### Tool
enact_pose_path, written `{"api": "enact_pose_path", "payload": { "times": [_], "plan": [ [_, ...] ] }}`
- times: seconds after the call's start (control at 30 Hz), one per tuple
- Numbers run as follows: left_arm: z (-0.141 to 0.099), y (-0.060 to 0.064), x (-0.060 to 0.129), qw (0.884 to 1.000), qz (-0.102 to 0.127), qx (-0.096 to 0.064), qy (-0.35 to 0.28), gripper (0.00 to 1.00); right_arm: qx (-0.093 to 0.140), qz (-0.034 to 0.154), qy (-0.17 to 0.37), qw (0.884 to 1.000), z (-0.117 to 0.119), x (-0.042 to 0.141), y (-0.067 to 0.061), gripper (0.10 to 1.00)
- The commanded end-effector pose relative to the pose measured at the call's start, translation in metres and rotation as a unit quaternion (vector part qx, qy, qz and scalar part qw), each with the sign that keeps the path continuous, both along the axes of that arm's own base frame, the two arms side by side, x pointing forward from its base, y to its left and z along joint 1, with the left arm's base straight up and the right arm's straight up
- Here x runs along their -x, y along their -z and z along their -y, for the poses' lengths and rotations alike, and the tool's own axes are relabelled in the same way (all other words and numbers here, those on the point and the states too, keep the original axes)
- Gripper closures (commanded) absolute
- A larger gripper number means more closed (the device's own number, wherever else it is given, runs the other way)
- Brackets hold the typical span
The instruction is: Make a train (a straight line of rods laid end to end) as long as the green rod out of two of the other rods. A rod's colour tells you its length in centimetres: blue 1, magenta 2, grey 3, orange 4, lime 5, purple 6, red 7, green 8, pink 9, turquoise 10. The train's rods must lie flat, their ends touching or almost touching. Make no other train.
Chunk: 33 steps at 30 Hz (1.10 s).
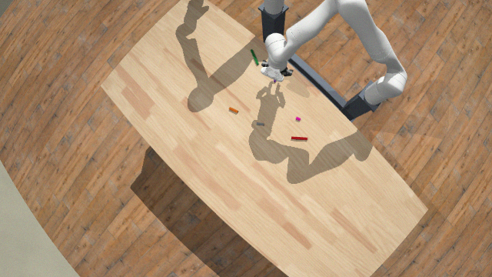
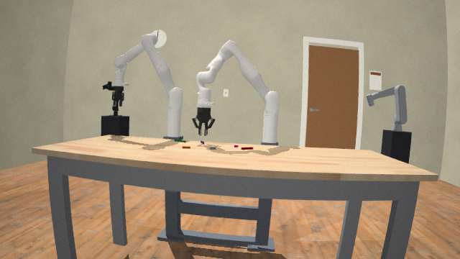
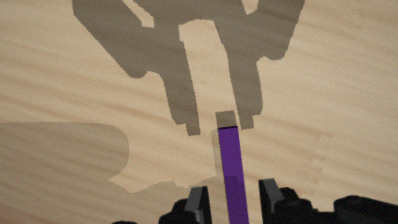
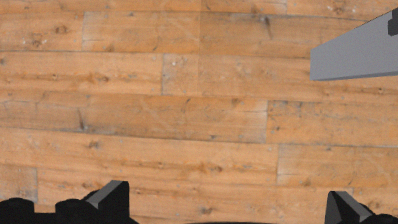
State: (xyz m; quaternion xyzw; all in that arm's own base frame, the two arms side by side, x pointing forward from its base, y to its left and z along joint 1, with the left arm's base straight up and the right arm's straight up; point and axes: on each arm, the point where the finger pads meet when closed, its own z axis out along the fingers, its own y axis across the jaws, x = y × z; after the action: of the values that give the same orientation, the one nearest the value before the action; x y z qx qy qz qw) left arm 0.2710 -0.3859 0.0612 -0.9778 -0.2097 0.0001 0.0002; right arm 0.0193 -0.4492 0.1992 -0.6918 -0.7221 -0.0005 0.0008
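Purple (image 1: 274,81) (image 2: 202,142) (image 3: 233,170) on worktop (image 1: 231,185) (image 2: 230,162), green (image 1: 254,57) (image 2: 180,141) at its ten o'clock from above; left jaws (image 2: 203,134) part-open, nothing clamped, seemingly above purple; next, likely straight down, grip, carry to magenta (image 1: 297,119) (image 2: 236,146).

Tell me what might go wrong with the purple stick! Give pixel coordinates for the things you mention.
The left pincer (image 1: 276,68) (image 2: 203,134) (image 3: 235,204) hangs above the purple rod (image 1: 274,81) (image 2: 202,142) (image 3: 230,155) with only a narrow gap between its fingers, so one could bump the rod coming down.

The magenta rod (image 1: 297,119) (image 2: 236,146), its likely partner, is tiny, so it might get knocked crooked.
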Motion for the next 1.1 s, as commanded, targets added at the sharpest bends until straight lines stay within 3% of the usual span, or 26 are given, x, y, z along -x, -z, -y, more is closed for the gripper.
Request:
{"api": "enact_pose_path", "payload": {
  "times": [0.0, 0.57, 1.07],
  "plan": [
    [0.001, 0.004, 0.000, 1.000, 0.001, 0.001, 0.000, 0.684, 0.001, 0.000, 0.000, 1.000, 0.000, 0.000, -0.001, 0.099],
    [0.001, 0.021, -0.001, 1.000, 0.001, 0.001, 0.000, 0.684, 0.001, 0.000, 0.000, 1.000, 0.000, 0.000, -0.001, 0.099],
    [0.001, 0.024, -0.001, 1.000, 0.001, 0.001, 0.000, 0.684, 0.001, 0.000, 0.000, 1.000, 0.000, 0.000, -0.001, 0.099]
  ]
}}
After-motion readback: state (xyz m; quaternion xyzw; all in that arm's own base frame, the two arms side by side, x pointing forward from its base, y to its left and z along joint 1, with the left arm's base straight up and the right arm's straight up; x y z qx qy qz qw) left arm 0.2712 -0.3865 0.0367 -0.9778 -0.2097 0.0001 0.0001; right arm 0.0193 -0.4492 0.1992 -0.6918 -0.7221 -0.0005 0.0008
